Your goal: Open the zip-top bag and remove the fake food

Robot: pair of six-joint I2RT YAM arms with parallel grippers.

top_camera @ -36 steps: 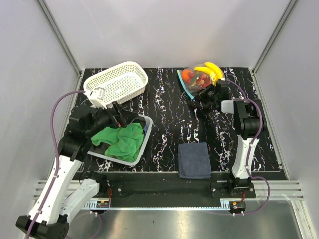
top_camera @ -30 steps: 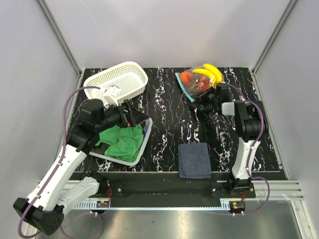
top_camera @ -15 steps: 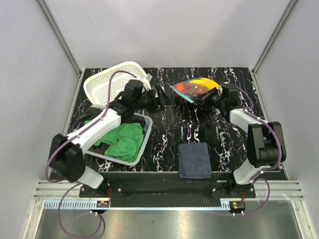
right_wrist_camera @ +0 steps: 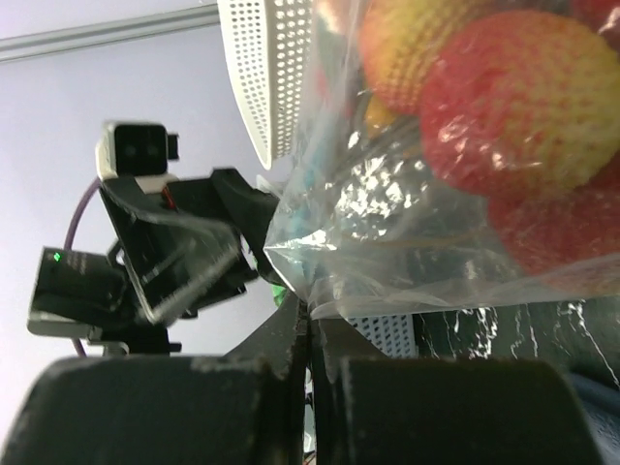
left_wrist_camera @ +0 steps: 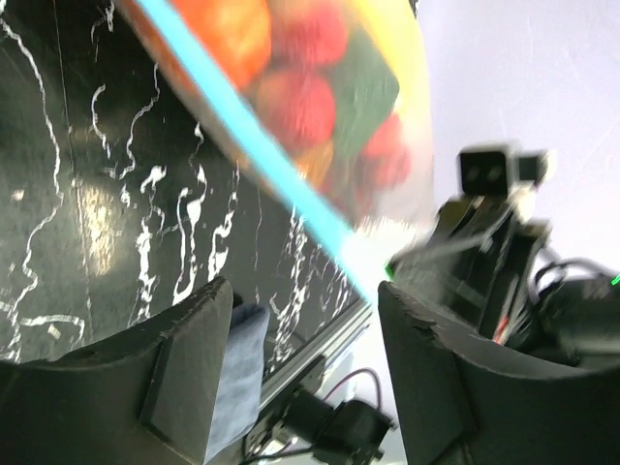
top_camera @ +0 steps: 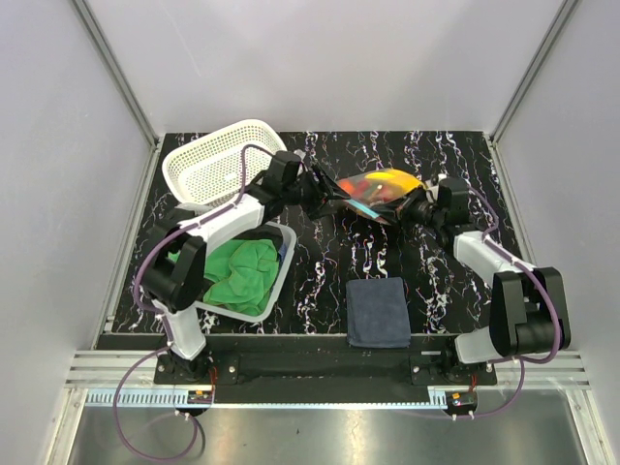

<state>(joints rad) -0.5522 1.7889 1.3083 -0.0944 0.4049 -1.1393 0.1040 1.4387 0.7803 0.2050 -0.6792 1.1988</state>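
The zip-top bag (top_camera: 380, 188) hangs above the back of the table, clear with a teal zip strip (left_wrist_camera: 244, 129) along its lower edge. The fake food (right_wrist_camera: 513, 107) fills it: red, orange and yellow pieces. My right gripper (right_wrist_camera: 312, 325) is shut on a corner of the bag's plastic and holds it from the right (top_camera: 415, 205). From the left, my left gripper (top_camera: 327, 194) reaches the bag's mouth end. Its fingers (left_wrist_camera: 189, 373) stand apart just below the zip strip, with nothing between them.
A white perforated basket (top_camera: 225, 160) stands at the back left. In front of it a clear bin (top_camera: 278, 276) holds a green cloth (top_camera: 237, 273). A dark blue folded cloth (top_camera: 378, 312) lies near the front edge.
My left arm has swung from over the bin across to the bag, its jaws narrowing. My right gripper has lifted the bag and carried it toward the front.
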